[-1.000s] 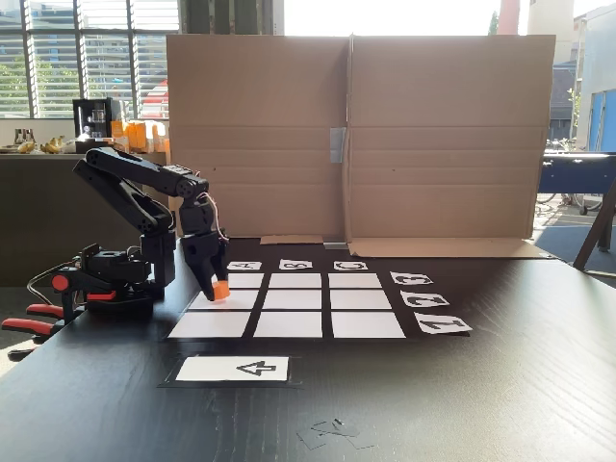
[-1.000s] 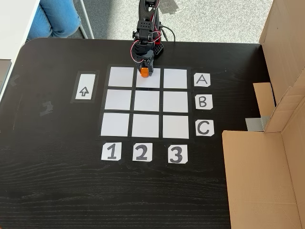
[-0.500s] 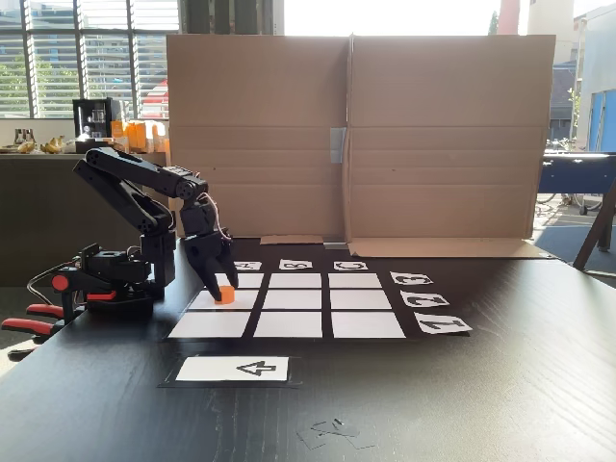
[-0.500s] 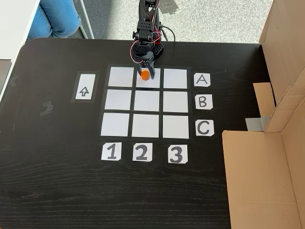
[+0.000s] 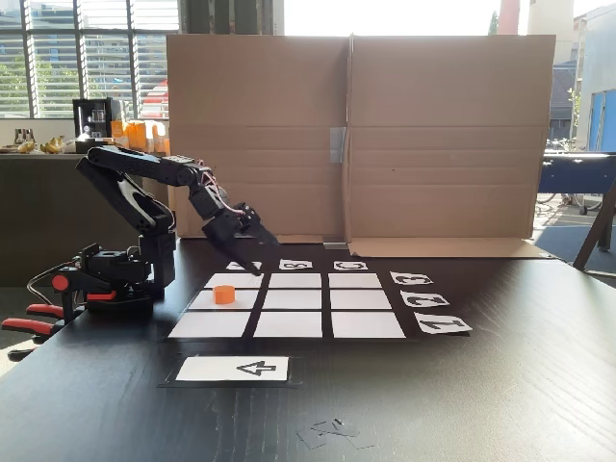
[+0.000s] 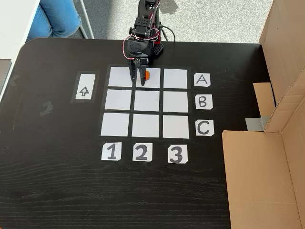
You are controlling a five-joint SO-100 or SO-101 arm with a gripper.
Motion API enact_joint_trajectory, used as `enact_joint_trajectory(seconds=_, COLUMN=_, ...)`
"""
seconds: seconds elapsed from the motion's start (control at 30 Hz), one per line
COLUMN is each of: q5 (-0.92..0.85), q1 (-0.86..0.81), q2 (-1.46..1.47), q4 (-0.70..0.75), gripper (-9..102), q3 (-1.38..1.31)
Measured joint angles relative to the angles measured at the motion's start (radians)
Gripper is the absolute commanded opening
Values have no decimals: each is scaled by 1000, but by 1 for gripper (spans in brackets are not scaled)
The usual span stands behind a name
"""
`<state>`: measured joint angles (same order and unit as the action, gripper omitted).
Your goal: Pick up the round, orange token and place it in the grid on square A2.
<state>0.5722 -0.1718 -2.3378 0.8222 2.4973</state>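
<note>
The orange token [image 5: 223, 295] [image 6: 147, 75] rests on square A2 [image 5: 214, 302] [image 6: 153, 80], the middle cell of the A line of the grid [image 5: 294, 300] [image 6: 147, 101]. My gripper [image 5: 267, 256] [image 6: 137, 85] is open and empty. In the low fixed view it is raised above the table, up and to the right of the token, near the letter cards. From above, one black finger [image 6: 142, 79] overlaps the token's left edge while the other hangs over the gap between A1 and A2.
A white arrow card [image 5: 234, 368] [image 6: 84, 86] lies beside the grid. A tall cardboard wall [image 5: 356, 135] [image 6: 281, 95] stands on the side of the 3 column. The arm's base [image 5: 115, 274] is clamped at the table edge. A person's leg [image 6: 57, 16] is beyond the table.
The gripper opened, let go of the token on A2, then lifted and swung away from it toward the grid's middle. The token stays on the cell.
</note>
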Motion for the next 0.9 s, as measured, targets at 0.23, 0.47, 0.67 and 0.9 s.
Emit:
enact_joint_trajectory(seconds=0.23, q5=167, q1=-147, q2=71, q4=-51, gripper=27, q3=-268)
enact_joint_trajectory(seconds=0.47, q5=356, q1=-357, q2=81, q4=-164, gripper=27, q3=-483)
enact_joint_trajectory(seconds=0.67, q5=476, q1=-598, q2=71, q4=-291, gripper=28, q3=-552)
enact_joint_trajectory(seconds=0.9, q5=586, q1=-913, q2=-21, q4=-383, gripper=29, q3=-552)
